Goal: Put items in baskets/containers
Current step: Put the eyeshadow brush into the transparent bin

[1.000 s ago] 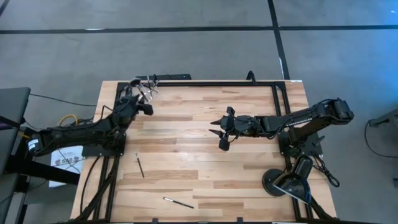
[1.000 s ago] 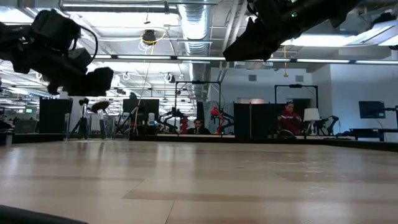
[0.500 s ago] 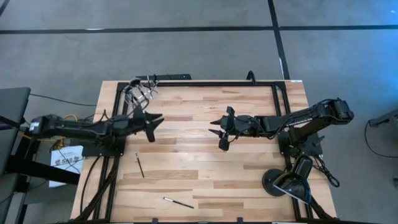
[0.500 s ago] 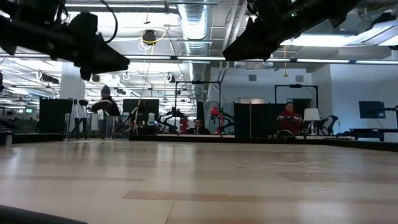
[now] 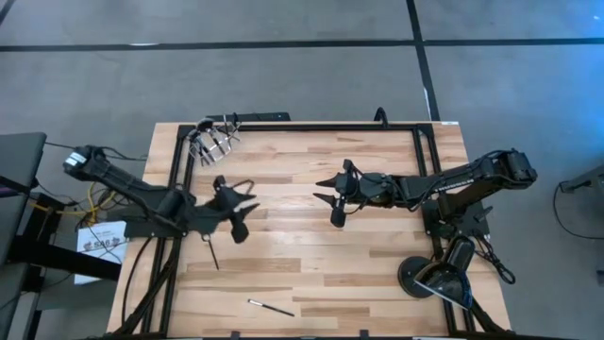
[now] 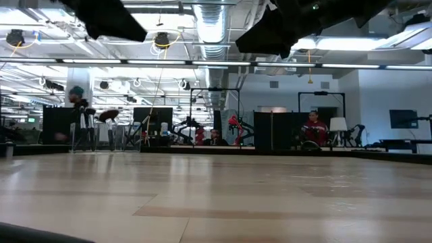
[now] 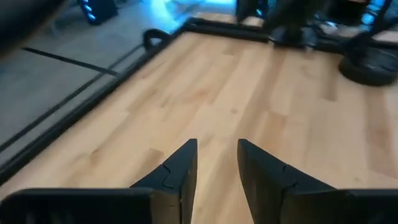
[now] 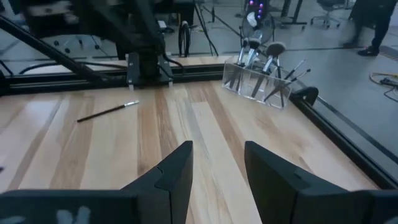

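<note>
A clear cup stands at the table's far left corner with several brushes upright in it, also seen in the right wrist view as the cup. One brush lies flat on the table near the left edge, seen too as the brush. Another brush lies near the front edge. My left gripper hovers open above the table, just beyond the first loose brush, nothing between its fingers. My right gripper hangs open over the table's middle, empty.
A round black lamp base stands at the near right corner. A black metal frame runs along the table's far edge and sides. Bare wood lies between the two grippers. People and equipment show in the room behind the table.
My left gripper has swung away from the cup at the far left corner toward the table's near edge and risen, now pointing toward the right over the loose brush. The cup and the brushes on the table have kept their places.
</note>
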Robot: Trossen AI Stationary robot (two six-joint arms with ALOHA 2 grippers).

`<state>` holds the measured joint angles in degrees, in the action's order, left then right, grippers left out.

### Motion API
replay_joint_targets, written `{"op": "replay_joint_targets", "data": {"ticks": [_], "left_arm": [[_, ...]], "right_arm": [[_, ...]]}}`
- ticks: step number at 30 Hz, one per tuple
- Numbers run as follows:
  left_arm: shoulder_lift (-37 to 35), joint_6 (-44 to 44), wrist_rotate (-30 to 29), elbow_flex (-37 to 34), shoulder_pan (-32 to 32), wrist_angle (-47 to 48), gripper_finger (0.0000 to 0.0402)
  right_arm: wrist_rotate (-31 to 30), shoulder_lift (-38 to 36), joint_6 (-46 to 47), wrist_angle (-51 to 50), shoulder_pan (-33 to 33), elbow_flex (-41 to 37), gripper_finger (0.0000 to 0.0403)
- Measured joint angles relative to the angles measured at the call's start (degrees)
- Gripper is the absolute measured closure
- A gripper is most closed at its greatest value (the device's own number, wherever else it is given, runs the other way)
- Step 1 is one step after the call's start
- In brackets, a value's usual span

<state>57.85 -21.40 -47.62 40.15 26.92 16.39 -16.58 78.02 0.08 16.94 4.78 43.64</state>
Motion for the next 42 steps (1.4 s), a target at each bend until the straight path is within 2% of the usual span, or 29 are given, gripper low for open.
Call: {"op": "replay_joint_targets", "data": {"ticks": [8,15,21,29,36,42], "left_arm": [[11.51,-6.63,8.88,8.55,3.66,2.68,0.0291],[17.36,-18.28,10.06,11.98,7.53,13.71,0.0291],[19.17,-29.68,13.47,12.82,11.05,16.95,0.0291],[19.84,-57.66,24.58,12.38,12.98,34.27,0.0304],[19.77,-71.49,26.7,12.36,12.05,48.23,0.0305],[19.75,-81.48,29.98,12.3,10.22,50.77,0.0304]], "right_arm": [[0.04,0.02,0.0,0.4,0.0,0.0,0.0264],[0.04,0.02,-0.02,2.97,-0.42,0.0,0.0268],[-0.13,0.02,2.15,2.83,-2.44,-0.02,0.0267],[-0.08,0.04,4.88,2.95,-4.26,-0.02,0.0266],[-0.03,0.04,0.99,3.44,-5.28,-0.02,0.0266],[0.1,0.04,0.89,-1.32,-5.18,-0.02,0.027]]}}
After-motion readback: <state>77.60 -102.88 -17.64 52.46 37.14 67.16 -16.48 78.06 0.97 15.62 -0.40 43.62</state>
